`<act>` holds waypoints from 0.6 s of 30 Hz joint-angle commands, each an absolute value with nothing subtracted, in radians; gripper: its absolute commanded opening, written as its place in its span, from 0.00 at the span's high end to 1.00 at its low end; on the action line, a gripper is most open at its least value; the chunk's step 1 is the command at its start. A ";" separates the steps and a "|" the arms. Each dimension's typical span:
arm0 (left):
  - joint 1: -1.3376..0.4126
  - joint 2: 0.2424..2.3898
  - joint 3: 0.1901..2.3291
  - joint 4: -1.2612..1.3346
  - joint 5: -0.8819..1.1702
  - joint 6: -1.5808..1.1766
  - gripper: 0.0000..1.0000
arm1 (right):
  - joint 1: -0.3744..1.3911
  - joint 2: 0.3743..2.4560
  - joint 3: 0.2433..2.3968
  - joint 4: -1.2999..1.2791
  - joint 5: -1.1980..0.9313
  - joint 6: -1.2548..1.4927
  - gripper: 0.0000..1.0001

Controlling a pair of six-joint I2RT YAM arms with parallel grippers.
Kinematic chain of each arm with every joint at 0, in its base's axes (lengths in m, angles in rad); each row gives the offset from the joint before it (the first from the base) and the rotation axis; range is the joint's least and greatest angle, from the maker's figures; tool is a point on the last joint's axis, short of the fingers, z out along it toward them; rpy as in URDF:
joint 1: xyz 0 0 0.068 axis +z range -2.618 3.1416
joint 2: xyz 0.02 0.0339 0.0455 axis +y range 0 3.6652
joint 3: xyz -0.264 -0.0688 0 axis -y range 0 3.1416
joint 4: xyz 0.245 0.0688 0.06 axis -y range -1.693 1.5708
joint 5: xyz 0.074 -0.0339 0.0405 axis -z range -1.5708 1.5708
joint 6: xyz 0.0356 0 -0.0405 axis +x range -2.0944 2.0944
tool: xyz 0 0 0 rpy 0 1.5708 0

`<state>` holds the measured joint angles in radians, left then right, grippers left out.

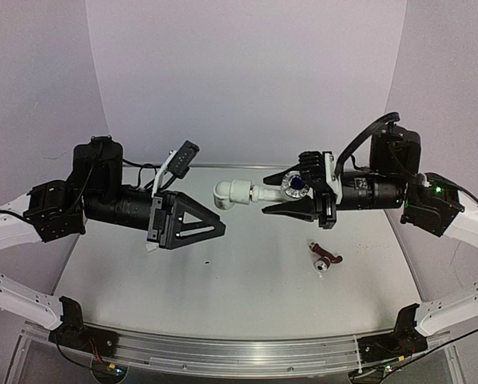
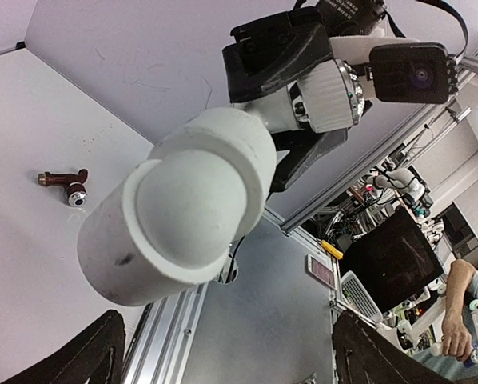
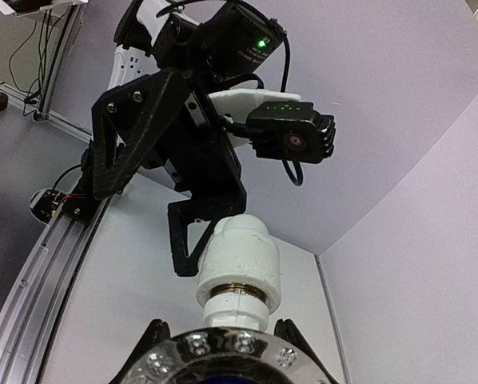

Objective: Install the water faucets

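While both arms reach inward above the table (image 1: 223, 296), they face each other at about the same height, forearms nearly level. The left arm (image 1: 103, 200) stretches rightward, and the left gripper (image 1: 215, 226) has its black triangular fingers (image 2: 87, 352) spread wide with nothing between them. Its tips are just below and beside a white elbow fitting (image 1: 231, 192), and whether they touch it cannot be told. The right arm (image 1: 383, 188) stretches leftward, wrist turned so that the right gripper (image 1: 277, 194) has one finger above and one below. It is pinching a water faucet (image 1: 293, 186), held in the air and pointing at the left gripper. This faucet has a white body and a round silvery knob with a blue centre, studded round the rim. A brass-coloured ring (image 3: 237, 290) shows where its end meets the elbow fitting, which sits on that end. A second faucet (image 1: 325, 258), brownish with a small silvery knob, lies on its side on the table below the right gripper, well apart from both.
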<state>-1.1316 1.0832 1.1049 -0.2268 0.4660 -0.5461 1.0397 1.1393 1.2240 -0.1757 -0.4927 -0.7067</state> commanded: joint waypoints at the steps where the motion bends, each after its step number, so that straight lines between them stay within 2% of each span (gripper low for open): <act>1: -1.128 1.087 1.124 -0.121 0.475 -0.592 0.11 | 1.049 1.115 1.261 -0.096 -0.519 -0.778 1.00; 9: -1.128 1.135 1.140 -0.070 0.498 -0.600 0.06 | 1.054 1.114 1.249 -0.101 -0.539 -0.759 1.00; 18: -1.128 1.159 1.127 0.014 0.515 -0.627 0.09 | 1.066 1.119 1.228 -0.101 -0.548 -0.721 1.00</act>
<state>-1.1316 1.1595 1.1061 -0.1040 0.4915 -0.6029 1.0531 1.1355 1.2232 -0.1738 -0.5331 -0.7444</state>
